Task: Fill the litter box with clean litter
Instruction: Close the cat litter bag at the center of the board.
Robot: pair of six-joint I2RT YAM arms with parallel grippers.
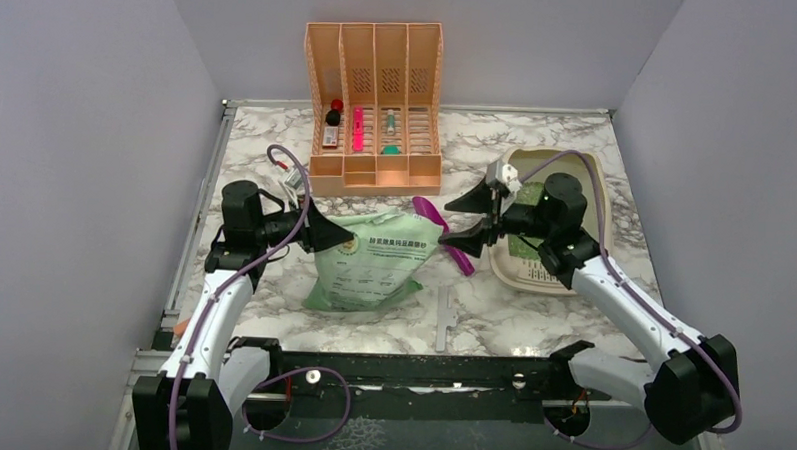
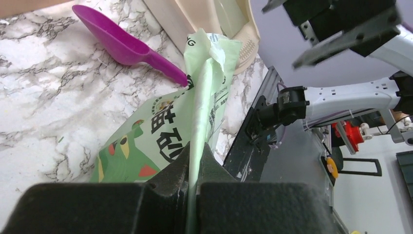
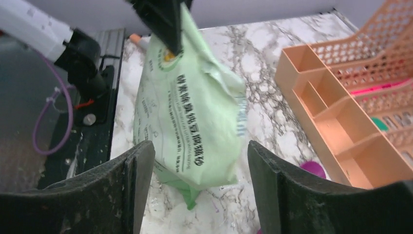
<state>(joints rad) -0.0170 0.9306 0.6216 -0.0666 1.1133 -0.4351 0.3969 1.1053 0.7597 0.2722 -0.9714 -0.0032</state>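
The pale green printed bag [image 1: 371, 262] lies on the marble table, its top left corner lifted. My left gripper [image 1: 338, 233] is shut on that corner; in the left wrist view the bag's folded edge [image 2: 200, 122] runs straight into the closed jaws of the left gripper [image 2: 196, 163]. My right gripper [image 1: 467, 219] stands open just off the bag's right edge, holding nothing. In the right wrist view the bag [image 3: 187, 102] hangs ahead of the right gripper [image 3: 199, 151]. The beige litter box [image 1: 588, 172] sits at the right, partly under my right arm. A patch of green litter [image 1: 525, 197] shows inside.
A purple scoop [image 1: 442, 229] lies between the bag and the litter box, also as the scoop [image 2: 122, 41]. The peach slatted organizer [image 1: 373, 104] with markers stands at the back. A grey strip [image 1: 444, 317] lies near the front edge. Grey walls close in three sides.
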